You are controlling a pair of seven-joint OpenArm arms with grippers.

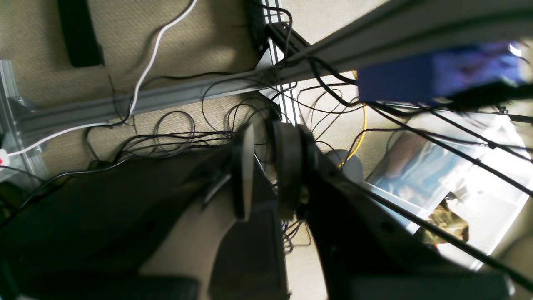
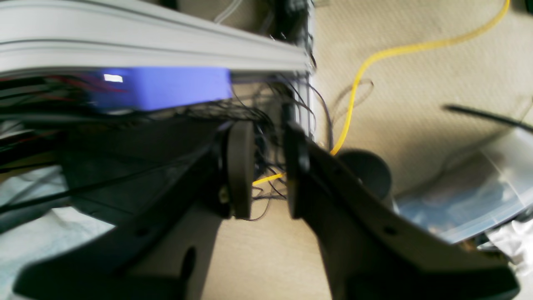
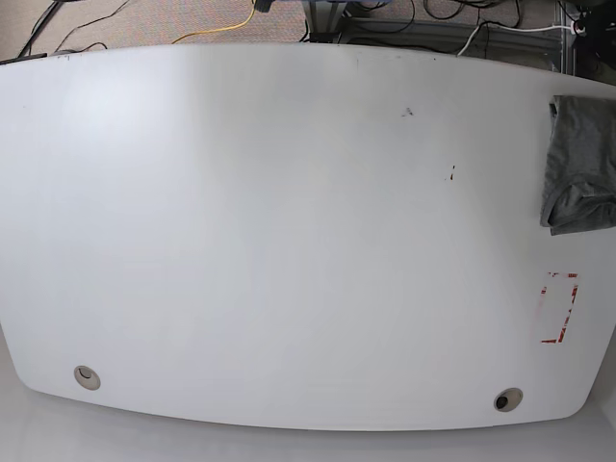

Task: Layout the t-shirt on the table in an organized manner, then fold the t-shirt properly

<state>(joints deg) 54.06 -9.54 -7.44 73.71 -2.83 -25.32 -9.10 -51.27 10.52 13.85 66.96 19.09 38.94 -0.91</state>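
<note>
The grey t-shirt (image 3: 578, 164) lies folded at the table's (image 3: 289, 241) far right edge, partly cut off by the base view's border. Neither arm shows in the base view. In the left wrist view my left gripper (image 1: 265, 141) hangs over carpeted floor and cables, its jaws a narrow gap apart with nothing between them. In the right wrist view my right gripper (image 2: 268, 141) also stands slightly open and empty, above the floor beside a pale frame rail (image 2: 145, 46). Neither wrist view shows the t-shirt or the tabletop.
A red tape rectangle (image 3: 559, 308) marks the table's right side, below the shirt. Grommet holes sit near the front edge, one on the left (image 3: 87, 376) and one on the right (image 3: 507, 398). Below are tangled black cables (image 1: 175, 137), a yellow cable (image 2: 366, 66), a clear plastic bin (image 1: 458, 183) and a blue box (image 1: 433, 79).
</note>
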